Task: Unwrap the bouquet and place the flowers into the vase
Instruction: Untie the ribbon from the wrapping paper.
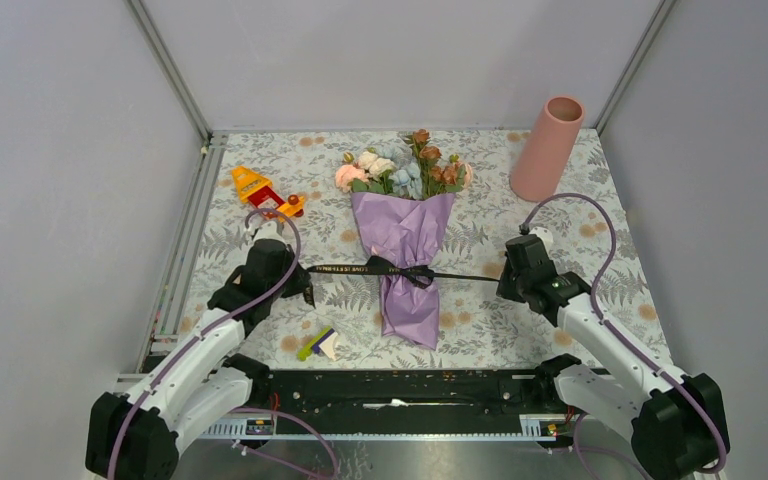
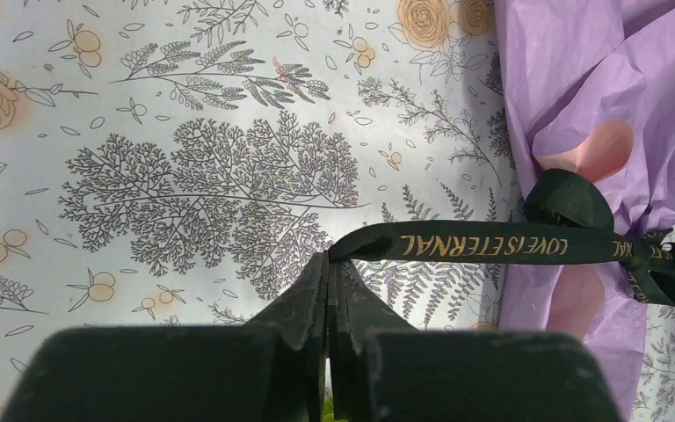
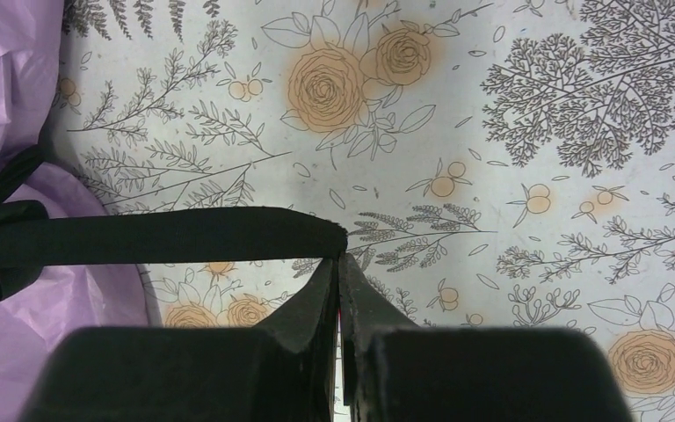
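Right now the left gripper and right gripper each pinch a tail of the ribbon beside the bouquet lying mid-table, vase far right: it looks like the untying step, and next calls for pulling outward.

Bouquet of crinkled paper with cloth ribbon; the vase is matt.

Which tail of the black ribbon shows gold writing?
The left black ribbon tail, pinched by the left claw; the right tail, in the right claw, looks plain black.
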Controlling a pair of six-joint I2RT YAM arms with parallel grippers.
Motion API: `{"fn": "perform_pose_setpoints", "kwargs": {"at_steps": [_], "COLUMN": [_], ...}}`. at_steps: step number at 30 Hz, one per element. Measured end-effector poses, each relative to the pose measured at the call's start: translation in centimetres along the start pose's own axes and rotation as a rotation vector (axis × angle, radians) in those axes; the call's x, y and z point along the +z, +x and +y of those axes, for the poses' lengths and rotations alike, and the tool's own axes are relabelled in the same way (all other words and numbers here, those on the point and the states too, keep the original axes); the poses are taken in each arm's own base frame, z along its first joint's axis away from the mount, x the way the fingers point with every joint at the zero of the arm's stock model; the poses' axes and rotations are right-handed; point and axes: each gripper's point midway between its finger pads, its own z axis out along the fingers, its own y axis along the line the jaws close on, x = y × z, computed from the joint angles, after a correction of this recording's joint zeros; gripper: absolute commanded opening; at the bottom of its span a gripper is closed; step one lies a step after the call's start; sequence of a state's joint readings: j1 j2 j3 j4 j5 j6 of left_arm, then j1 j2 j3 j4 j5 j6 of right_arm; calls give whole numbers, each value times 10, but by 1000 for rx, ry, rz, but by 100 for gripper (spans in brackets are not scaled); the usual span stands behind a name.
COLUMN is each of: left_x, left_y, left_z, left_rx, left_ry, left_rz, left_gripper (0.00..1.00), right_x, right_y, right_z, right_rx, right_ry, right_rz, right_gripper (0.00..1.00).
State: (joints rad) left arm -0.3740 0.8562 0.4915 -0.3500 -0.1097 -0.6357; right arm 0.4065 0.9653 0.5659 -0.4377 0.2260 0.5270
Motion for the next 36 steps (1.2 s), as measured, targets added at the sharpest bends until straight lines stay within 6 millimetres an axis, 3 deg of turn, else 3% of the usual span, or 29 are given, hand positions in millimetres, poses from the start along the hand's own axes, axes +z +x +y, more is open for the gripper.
{"fn": "perform_pose_setpoints", "kwargs": {"at_steps": [23,36], "left_x": [-16,-28], "left_y": [-27,-32], "left_z": [6,29], "left_rx": [-81,-58], "left_ry": [-3,-75], "left_rz": [-45,-38], "left_gripper": [0,0], "right_x": [-3,-4], "right_y": [-5,-7], "right_z": [-23,-29], "right_rx": [53,82], "right_ry": [53,56], "right_rz": [-3,-6], "right_gripper": [0,0]}}
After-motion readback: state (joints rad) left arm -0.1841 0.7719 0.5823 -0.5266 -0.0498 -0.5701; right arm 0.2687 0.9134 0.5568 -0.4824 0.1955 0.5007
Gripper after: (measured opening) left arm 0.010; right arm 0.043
